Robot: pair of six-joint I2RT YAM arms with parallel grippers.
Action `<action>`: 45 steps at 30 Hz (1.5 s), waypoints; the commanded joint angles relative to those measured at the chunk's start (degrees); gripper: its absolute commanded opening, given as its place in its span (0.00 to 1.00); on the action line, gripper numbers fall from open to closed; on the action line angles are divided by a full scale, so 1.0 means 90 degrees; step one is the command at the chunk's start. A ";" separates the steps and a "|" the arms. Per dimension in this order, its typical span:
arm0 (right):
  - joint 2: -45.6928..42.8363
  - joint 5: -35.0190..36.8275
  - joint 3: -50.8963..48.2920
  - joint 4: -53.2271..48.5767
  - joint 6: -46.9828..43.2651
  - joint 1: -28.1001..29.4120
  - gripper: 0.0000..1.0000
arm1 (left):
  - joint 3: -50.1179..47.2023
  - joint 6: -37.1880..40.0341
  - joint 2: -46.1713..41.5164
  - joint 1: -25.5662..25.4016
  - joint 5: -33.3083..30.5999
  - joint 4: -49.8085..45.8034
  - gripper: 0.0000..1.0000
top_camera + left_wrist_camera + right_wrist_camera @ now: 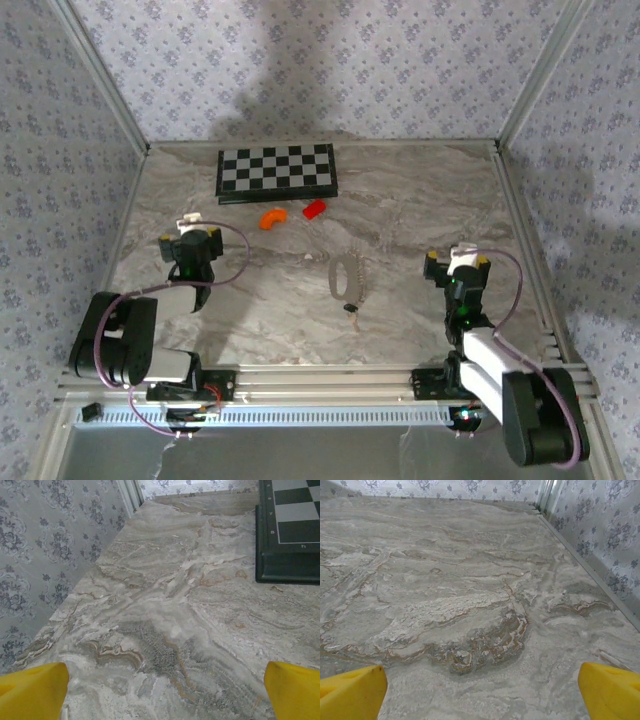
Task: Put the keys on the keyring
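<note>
Lying flat: keyring [336,277]; keys [351,306] just beside it

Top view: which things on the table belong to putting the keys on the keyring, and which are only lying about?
For the job: keyring; keys.
Lying about: checkerboard; curved orange piece; red block.
</note>
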 commanded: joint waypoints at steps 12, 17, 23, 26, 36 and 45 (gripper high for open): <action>0.2534 -0.0956 0.0991 0.2199 -0.0221 -0.0384 1.00 | 0.0145 -0.0073 0.1068 0.0756 0.1446 0.1245 1.00; 0.3320 -0.0919 0.1342 0.2266 -0.0192 -0.0384 1.00 | 0.0146 -0.0181 0.1158 0.0966 0.1794 0.1379 1.00; 0.3652 -0.0438 0.1999 0.1359 0.0068 -0.0402 1.00 | 0.0189 -0.0205 0.1107 0.0974 0.1799 0.1219 1.00; 0.3627 -0.0543 0.2003 0.1324 0.0106 -0.0511 1.00 | 0.0192 -0.0209 0.1095 0.0976 0.1803 0.1184 1.00; 0.3637 -0.0505 0.2003 0.1366 0.0096 -0.0503 1.00 | 0.0184 -0.0209 0.1095 0.0977 0.1802 0.1194 1.00; 0.3637 -0.0485 0.1996 0.1386 0.0086 -0.0504 1.00 | 0.0184 -0.0207 0.1097 0.0977 0.1803 0.1193 1.00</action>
